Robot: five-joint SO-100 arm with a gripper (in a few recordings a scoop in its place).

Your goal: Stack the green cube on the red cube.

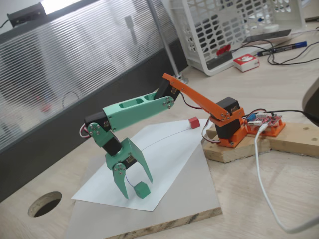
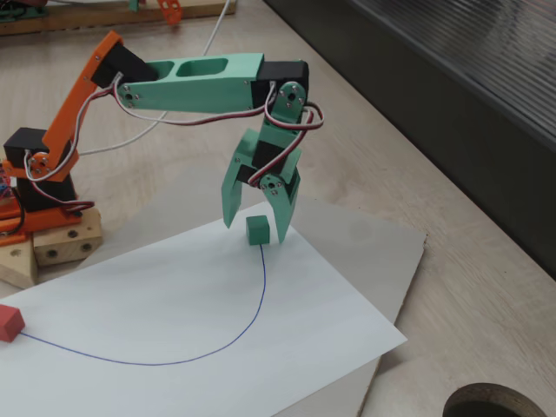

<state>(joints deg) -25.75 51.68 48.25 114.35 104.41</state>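
the gripper (image 2: 254, 225) stands spread over the green cube (image 2: 256, 230) on the white paper (image 2: 200, 313), fingers either side; contact is unclear. the red cube (image 2: 9, 322), well apart, is cut off at the picture's edge.

This looks like an office or hobby electronics bench. A light wooden desk (image 1: 279, 199) with a round cable hole (image 1: 45, 203) at lower left meets a grey ribbed partition (image 1: 75, 64) at upper left. At upper right sit a white plastic basket (image 1: 224, 30), marker pens (image 1: 281, 48), loose cables and a red circuit board (image 1: 266, 119).
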